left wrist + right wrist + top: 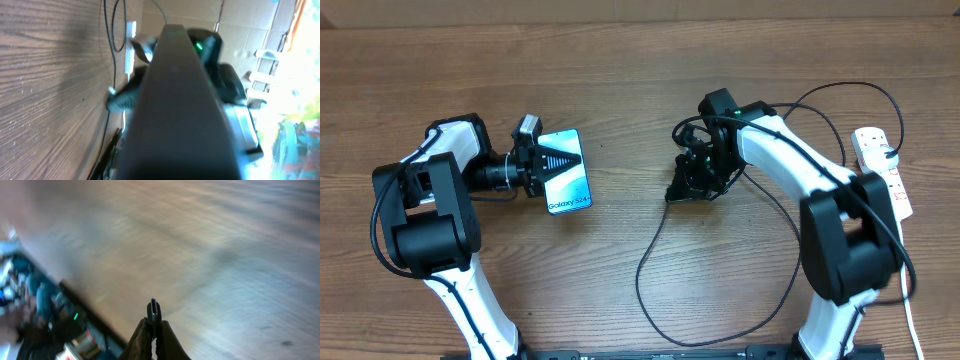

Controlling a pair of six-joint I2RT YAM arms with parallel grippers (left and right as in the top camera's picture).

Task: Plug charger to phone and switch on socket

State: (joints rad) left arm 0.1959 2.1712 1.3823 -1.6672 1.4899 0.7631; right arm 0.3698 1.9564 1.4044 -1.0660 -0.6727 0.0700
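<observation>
- The right tool [688, 188] is clenched; in the blurred right wrist view its 2 fingers [142, 341] press together on the small black connector tip [153, 310] of the charger, which sticks out just past them.
- From that tool the charger's thin black cable [648, 250] drops toward the near edge of the worktop [620, 80] in 1 wide loop and curves back under the right arm.
- More black cable arcs behind the right arm toward the socket [882, 165].
- The socket, a white power strip with red switches, lies at the far right of the worktop, well apart from the right tool.
- The left tool [560, 162] is grasping the phone [570, 187] by its left end, with 1 dark finger lying across the lit screen.
- The phone faces up, its light-blue screen reading "Galaxy S24", left of centre and well apart from the connector tip.
- In the left wrist view the phone shows as a dark slab filling the middle.
- I cannot tell whether the phone touches the worktop.
</observation>
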